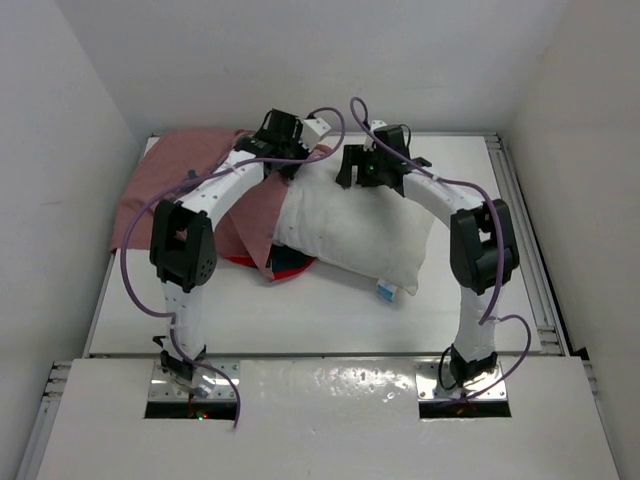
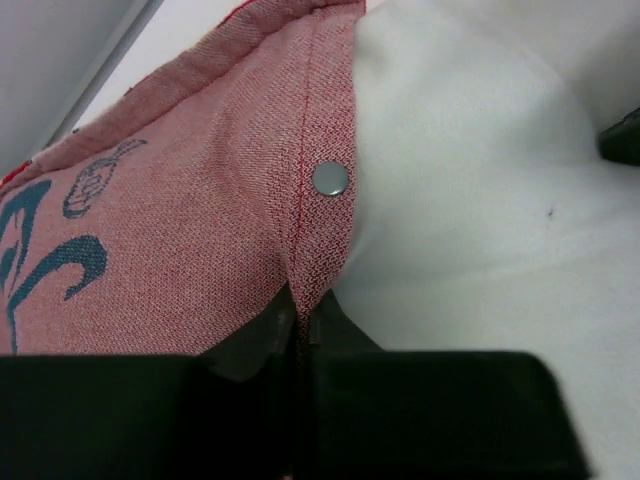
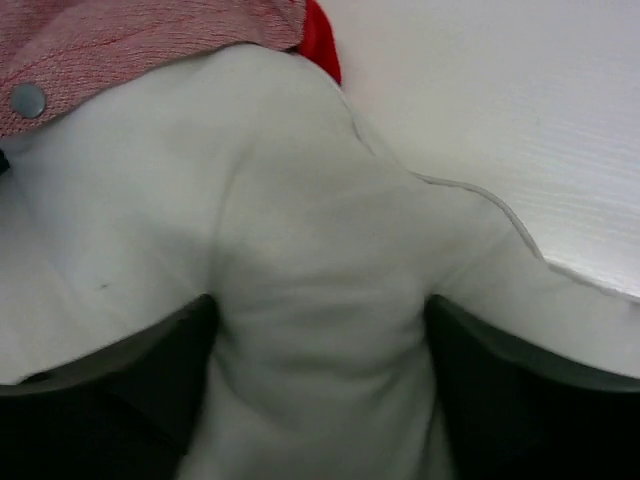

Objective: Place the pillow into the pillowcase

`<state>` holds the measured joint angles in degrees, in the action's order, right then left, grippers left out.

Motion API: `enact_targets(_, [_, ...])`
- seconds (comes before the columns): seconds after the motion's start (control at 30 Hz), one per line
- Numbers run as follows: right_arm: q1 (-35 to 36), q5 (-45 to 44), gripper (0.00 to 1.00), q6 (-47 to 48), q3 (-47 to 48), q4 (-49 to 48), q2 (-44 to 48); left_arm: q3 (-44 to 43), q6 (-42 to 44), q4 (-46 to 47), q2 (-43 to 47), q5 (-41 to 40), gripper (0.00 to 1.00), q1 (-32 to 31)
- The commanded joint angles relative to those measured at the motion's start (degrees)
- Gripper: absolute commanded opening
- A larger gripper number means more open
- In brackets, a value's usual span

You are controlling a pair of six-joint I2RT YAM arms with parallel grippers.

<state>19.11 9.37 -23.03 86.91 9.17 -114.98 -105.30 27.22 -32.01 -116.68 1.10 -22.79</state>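
The white pillow (image 1: 350,228) lies mid-table, its far-left end against the pillowcase (image 1: 170,185), dull pink side up with dark blue print. My left gripper (image 1: 283,138) is shut on the pillowcase's hemmed open edge (image 2: 320,240) beside a metal snap (image 2: 331,179); the pillow (image 2: 480,220) lies right against that edge. My right gripper (image 1: 372,170) is pressed into the pillow's far end. Its open fingers (image 3: 150,370) have a bulging fold of the pillow (image 3: 320,330) between them. The pillowcase's edge with a snap (image 3: 27,100) shows at the top left of the right wrist view.
A red-orange part of the pillowcase (image 1: 290,266) pokes out under the pillow's left side. A small white and blue tag (image 1: 386,291) lies at the pillow's near corner. White walls enclose the table (image 1: 320,315); a rail (image 1: 525,230) runs along the right edge.
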Motion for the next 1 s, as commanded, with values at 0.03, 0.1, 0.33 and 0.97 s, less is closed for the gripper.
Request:
enact_targets(0.03, [2.77,5.99,0.32,1.68,0.97,5.07,-2.97,-4.01,-0.85,-0.59,0.40,0.96,0.00,-0.41])
enact_targets(0.1, [3.64,6.45,0.00,0.79,1.33,4.63,-3.06,-7.62,-1.47,-1.82,0.40,7.90,0.00,-0.85])
enact_targets(0.33, [6.55,8.83,0.00,-1.91,-6.57,-17.02,10.79,-23.80,-8.67,-0.94,-0.47,23.31,0.00,-3.84])
enact_targets(0.97, [4.54,-6.05,0.06,-22.42,-13.25,-28.25,10.03,-24.44,-19.40,7.14,0.05,37.16,0.00,-7.01])
